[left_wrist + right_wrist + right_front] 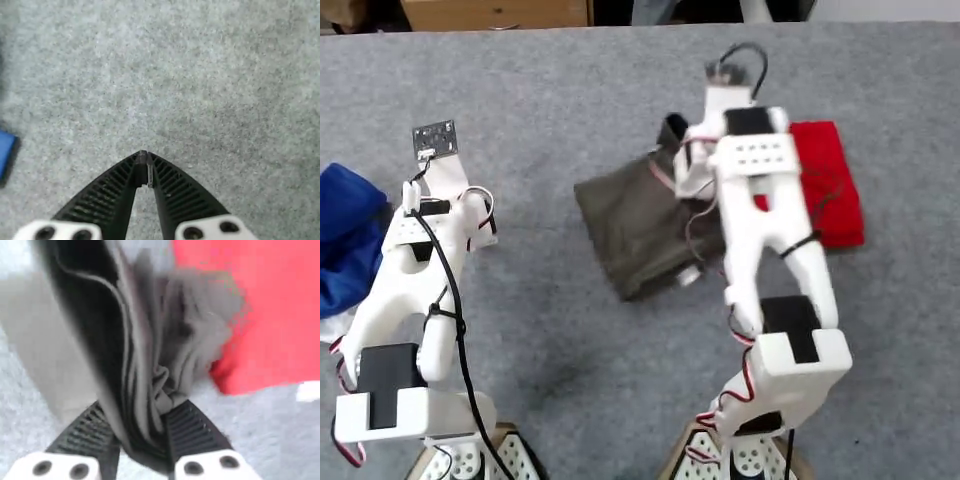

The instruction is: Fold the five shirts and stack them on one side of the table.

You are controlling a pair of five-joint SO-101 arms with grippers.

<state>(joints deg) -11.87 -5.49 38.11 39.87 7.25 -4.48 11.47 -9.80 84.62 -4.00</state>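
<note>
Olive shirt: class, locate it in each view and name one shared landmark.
High view: olive shirt mid-table, partly hidden by the right arm, beside the red shirt.
Right wrist view: bunched in the right gripper, red shirt beyond.
Left wrist view: left gripper over grey felt.
Shared landmark: the red shirt.

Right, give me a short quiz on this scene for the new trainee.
1. True or false: the left gripper is shut with nothing in it.
2. Which shirt does the right gripper hold? A. red B. olive C. blue
3. Fill the gap: the shirt that lies apart from the other two is ___ in colour.

Key:
1. True.
2. B, the olive shirt.
3. Blue: the blue shirt.
</note>
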